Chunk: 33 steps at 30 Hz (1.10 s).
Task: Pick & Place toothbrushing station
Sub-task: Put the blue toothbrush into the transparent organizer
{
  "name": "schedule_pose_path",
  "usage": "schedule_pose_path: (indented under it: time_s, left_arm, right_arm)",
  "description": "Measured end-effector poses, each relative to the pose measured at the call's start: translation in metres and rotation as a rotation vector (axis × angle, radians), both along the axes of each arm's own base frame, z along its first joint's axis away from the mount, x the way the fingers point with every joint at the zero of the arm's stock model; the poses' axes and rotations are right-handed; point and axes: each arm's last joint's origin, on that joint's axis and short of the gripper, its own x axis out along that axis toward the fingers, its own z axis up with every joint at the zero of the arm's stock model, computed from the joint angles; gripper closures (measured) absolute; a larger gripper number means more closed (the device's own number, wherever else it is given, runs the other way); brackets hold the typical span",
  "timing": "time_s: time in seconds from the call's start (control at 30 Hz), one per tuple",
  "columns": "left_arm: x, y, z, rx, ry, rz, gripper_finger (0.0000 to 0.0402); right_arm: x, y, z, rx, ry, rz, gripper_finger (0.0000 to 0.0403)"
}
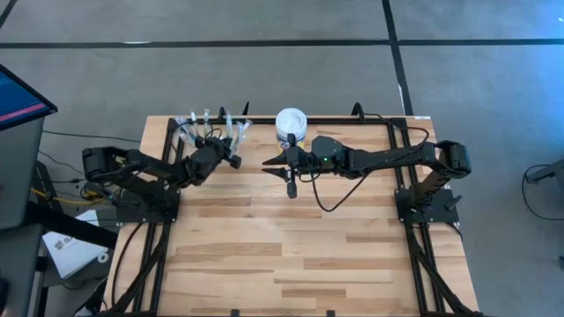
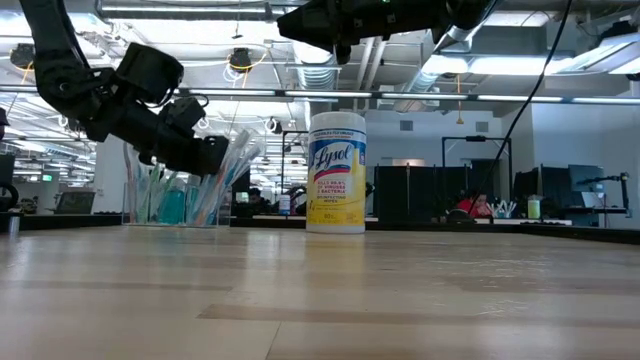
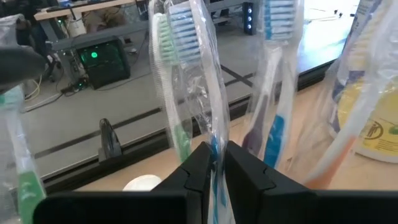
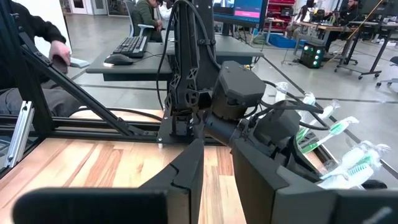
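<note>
While gripper pinches wrapped toothbrush.

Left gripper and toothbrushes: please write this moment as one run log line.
left gripper: shut on wrapped toothbrush, at clear cup | right gripper: open, empty, raised beside Lysol tub | phase: picking toothbrush

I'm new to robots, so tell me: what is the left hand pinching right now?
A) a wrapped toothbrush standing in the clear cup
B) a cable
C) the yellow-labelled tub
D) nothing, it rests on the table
A: in the left wrist view the left hand has its fingers closed on a wrapped toothbrush among the others in the clear cup.
</note>
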Motion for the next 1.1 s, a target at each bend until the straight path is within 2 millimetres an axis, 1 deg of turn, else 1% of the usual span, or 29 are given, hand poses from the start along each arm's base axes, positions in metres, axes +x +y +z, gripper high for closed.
schedule_pose_path:
  time_s: [0.23, 0.4, 0.9, 1.1]
  left_arm:
    - [-0.001, 0.0, 0.007, 0.014, -0.035, -0.003, 0.0348]
    - [-0.001, -0.001, 0.007, 0.01, -0.037, -0.017, 0.0332]
    - [0.001, -0.002, 0.007, 0.002, -0.05, -0.055, 0.0256]
    - [0.0, -0.003, 0.015, 0.023, -0.084, -0.053, 0.0241]
  right_arm:
    - [0.0, 0.0, 0.0, 0.0, 0.0, 0.0, 0.0326]
    - [0.0, 0.0, 0.0, 0.0, 0.0, 0.0, 0.0326]
    - [0.0, 0.0, 0.0, 0.0, 0.003, -0.001, 0.0326]
    - [0.0, 0.0, 0.0, 0.0, 0.004, -0.001, 0.0326]
